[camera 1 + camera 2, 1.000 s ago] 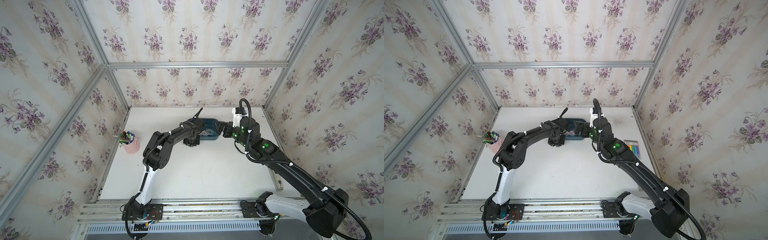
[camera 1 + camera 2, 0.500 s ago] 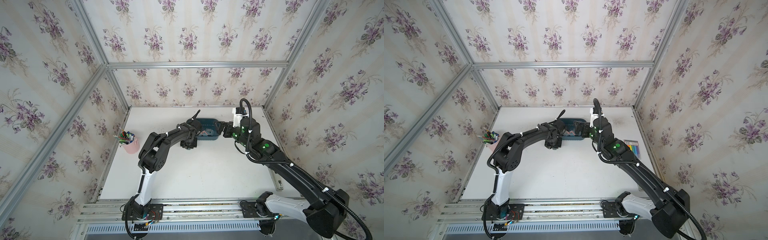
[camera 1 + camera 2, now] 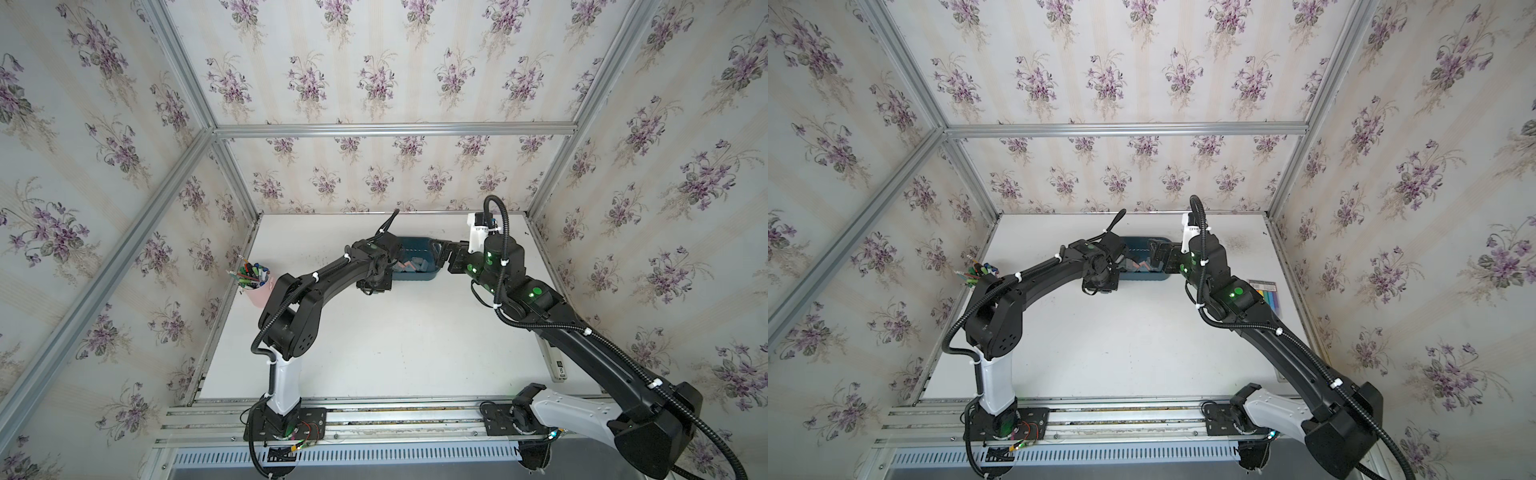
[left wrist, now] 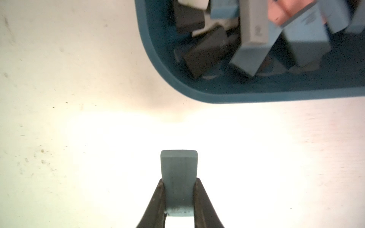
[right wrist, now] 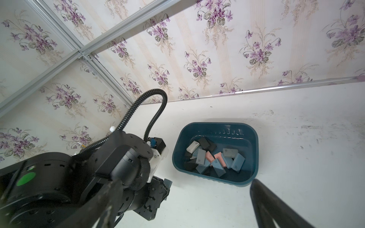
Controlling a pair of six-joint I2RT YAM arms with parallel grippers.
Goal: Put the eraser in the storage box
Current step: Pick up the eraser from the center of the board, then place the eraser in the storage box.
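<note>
A grey-blue eraser [image 4: 178, 173] is pinched between the two fingers of my left gripper [image 4: 179, 180], which is shut on it. It hangs over bare table just short of a rounded corner of the dark teal storage box [image 4: 276, 96]. In both top views the left gripper [image 3: 374, 286] [image 3: 1100, 286] sits at the near left corner of the storage box [image 3: 415, 277] [image 3: 1144, 277]. Several grey, black, blue and pink erasers [image 5: 209, 158] lie in the box [image 5: 254, 154]. My right gripper [image 5: 186, 181] stands open and empty beside the box's right end [image 3: 442, 255].
A pink pen cup [image 3: 259, 286] full of pens stands at the table's left edge. A flat pack with coloured stripes [image 3: 1268, 293] lies near the right edge. Floral walls with aluminium frame posts close in the table on three sides.
My left arm has drawn back a little to the left and nearer, carrying the eraser away from the box's edge. The right arm has shifted slightly to the right.
</note>
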